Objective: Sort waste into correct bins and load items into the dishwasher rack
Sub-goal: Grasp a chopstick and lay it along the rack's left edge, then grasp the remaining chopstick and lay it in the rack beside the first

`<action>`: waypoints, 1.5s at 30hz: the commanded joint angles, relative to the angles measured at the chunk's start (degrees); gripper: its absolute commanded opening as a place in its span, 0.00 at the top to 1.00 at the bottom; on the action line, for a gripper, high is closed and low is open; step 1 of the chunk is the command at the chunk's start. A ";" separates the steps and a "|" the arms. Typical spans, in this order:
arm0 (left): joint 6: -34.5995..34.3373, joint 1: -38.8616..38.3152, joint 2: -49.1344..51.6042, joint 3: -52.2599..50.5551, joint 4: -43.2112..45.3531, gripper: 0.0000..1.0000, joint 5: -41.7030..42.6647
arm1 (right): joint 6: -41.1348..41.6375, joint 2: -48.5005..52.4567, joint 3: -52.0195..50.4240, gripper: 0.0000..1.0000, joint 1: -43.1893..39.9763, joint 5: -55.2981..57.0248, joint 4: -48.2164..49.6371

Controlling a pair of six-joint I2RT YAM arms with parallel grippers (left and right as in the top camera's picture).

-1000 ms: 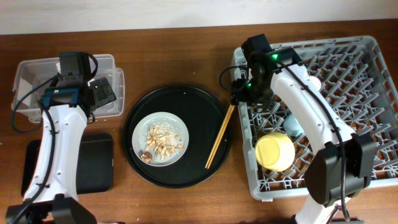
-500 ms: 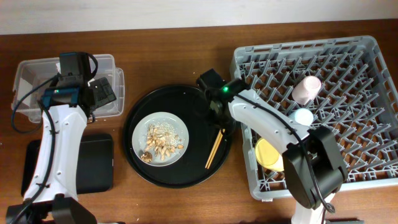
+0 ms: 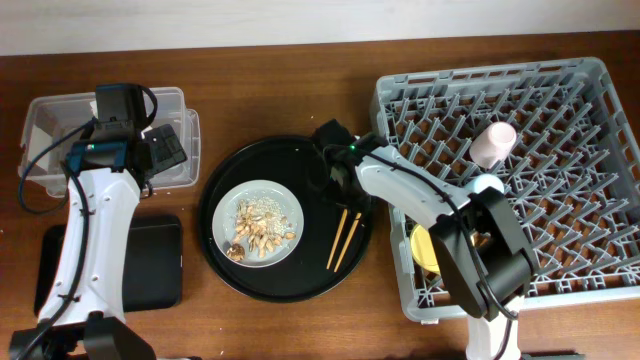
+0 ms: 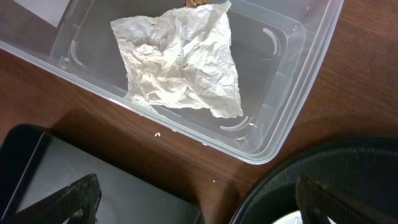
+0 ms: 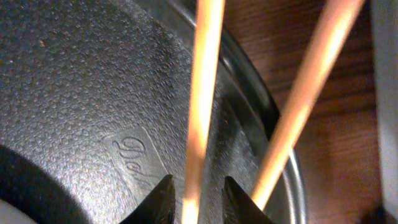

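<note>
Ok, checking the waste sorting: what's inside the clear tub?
A crumpled white wrapper lies in the clear tub. Its far end is outside the wrist view, and overhead the left arm covers part.

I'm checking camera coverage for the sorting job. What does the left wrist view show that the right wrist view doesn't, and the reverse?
Only the left wrist view: the clear tub with crumpled white paper inside, a corner of the black rectangular tray, and the open left hand. Only the right wrist view: the two chopsticks, one running between the fingertips of the right hand; whether they pinch it is unclear. Both: the round black tray and the wooden table.
</note>
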 commanded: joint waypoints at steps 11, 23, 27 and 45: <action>-0.59 -0.11 -0.55 0.26 -0.04 0.01 -0.42 | -15.85 -4.55 14.32 0.96 -0.39 -5.09 -12.00; -0.59 -0.11 -0.55 0.26 -0.04 0.01 -0.42 | -45.97 -6.97 25.24 0.95 -21.64 -6.05 -16.06; -0.59 -0.11 -0.55 0.26 -0.04 0.01 -0.42 | -45.97 -5.07 25.24 0.66 -21.64 -6.67 -17.22; -0.59 -0.11 -0.55 0.26 -0.04 0.01 -0.42 | 5.40 -4.94 6.86 0.52 3.28 2.27 -15.34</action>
